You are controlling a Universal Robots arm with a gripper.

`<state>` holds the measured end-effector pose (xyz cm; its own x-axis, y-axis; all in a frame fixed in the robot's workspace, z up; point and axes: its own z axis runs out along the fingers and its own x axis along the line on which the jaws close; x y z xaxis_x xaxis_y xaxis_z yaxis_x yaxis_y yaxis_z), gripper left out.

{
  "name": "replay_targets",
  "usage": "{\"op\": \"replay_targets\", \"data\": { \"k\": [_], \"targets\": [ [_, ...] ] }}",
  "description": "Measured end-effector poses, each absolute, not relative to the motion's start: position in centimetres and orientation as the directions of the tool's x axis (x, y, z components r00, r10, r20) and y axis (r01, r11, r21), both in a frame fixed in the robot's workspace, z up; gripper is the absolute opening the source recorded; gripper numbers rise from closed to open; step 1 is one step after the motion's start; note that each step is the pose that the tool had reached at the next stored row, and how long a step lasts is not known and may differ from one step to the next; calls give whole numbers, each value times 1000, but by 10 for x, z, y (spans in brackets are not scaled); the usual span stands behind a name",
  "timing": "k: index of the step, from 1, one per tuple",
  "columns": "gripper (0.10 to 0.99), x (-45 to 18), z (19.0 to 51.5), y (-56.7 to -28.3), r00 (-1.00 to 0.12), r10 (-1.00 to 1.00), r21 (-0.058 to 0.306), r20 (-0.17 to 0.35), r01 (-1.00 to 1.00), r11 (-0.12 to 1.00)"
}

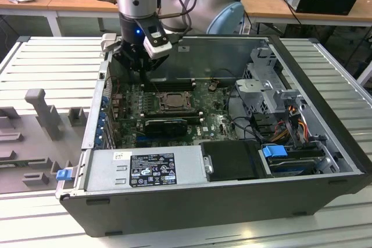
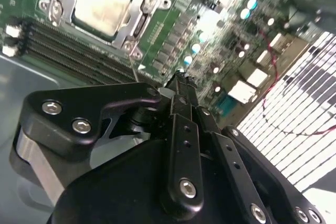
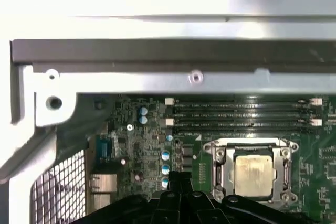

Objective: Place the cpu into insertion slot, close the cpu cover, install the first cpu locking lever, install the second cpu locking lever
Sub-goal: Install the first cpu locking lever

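Note:
The cpu [image 1: 170,103] [image 2: 102,4] [image 3: 254,174] lies in the insertion slot [image 1: 150,107] [image 2: 131,45] [image 3: 292,148] on the green motherboard. The cpu cover [image 1: 174,93] [image 2: 137,13] [image 3: 252,148] lies flat over it, and the pale chip shows through its window. My gripper [image 1: 144,76] [image 2: 181,80] [image 3: 181,176] hangs above the board beside the socket, toward the case's rear wall and the exterior view's left. It is apart from the socket. Its black fingers [image 2: 184,108] are shut together with nothing between them.
Memory slots [image 3: 241,114] run between the socket and the case's metal wall [image 3: 157,82]. A black ribbed card [image 1: 165,125] sits in front of the socket. The power supply [image 1: 145,169], drive cage [image 1: 264,85] and cables [image 1: 290,126] stand in the case. Grey fixtures [image 1: 43,111] stand outside it.

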<state>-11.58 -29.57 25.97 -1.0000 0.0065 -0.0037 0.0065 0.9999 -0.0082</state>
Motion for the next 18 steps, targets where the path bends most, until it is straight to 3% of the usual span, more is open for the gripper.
{"op": "replay_targets", "data": {
  "k": [18],
  "targets": [
    [106,-97,257,-281,-1000,-1,-7,-4,-1,1000]
  ]
}}
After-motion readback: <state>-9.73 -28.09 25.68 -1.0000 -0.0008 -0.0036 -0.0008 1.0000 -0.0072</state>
